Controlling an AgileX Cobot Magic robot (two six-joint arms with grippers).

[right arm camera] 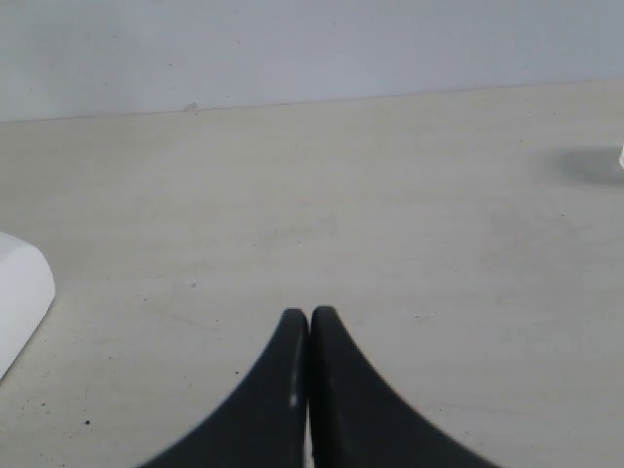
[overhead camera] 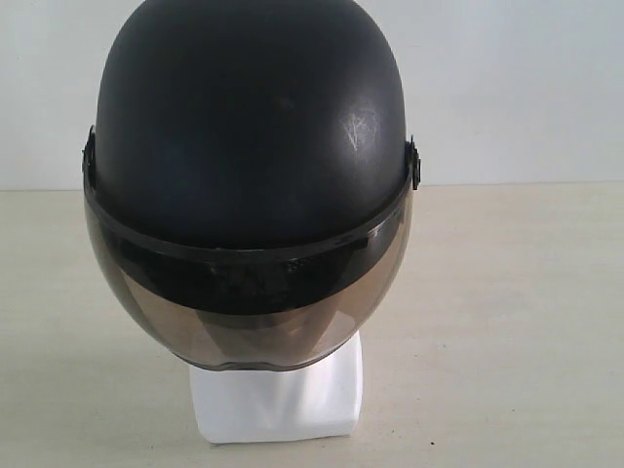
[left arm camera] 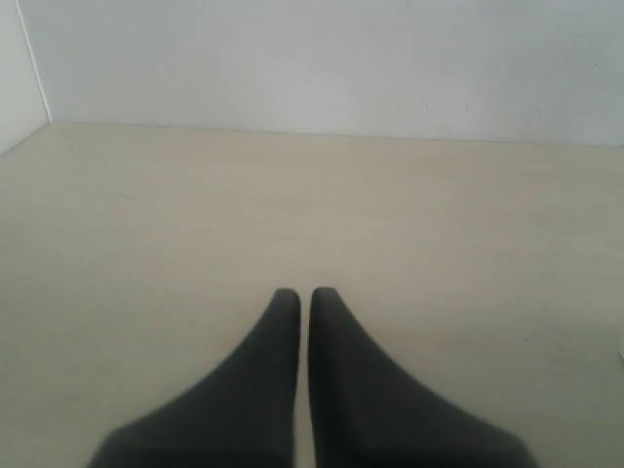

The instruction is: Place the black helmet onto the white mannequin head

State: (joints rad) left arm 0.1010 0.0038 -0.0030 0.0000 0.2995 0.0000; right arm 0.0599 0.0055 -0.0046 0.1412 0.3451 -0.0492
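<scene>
The black helmet (overhead camera: 249,127) sits on top of the white mannequin head, its smoky-brown visor (overhead camera: 263,312) down over the face. Only the head's squared white neck base (overhead camera: 278,400) shows below the visor. No arm or gripper appears in the exterior view. In the left wrist view my left gripper (left arm camera: 304,292) is shut over bare table, nothing between its black fingers. My right gripper (right arm camera: 309,312) is likewise shut and empty in the right wrist view. A white rounded edge (right arm camera: 19,292) shows at the side of that view; I cannot tell what it is.
The beige table (overhead camera: 507,322) runs back to a pale wall (overhead camera: 517,88). A wall corner (left arm camera: 34,68) shows in the left wrist view. A small white object with a shadow (right arm camera: 620,158) sits at the edge of the right wrist view.
</scene>
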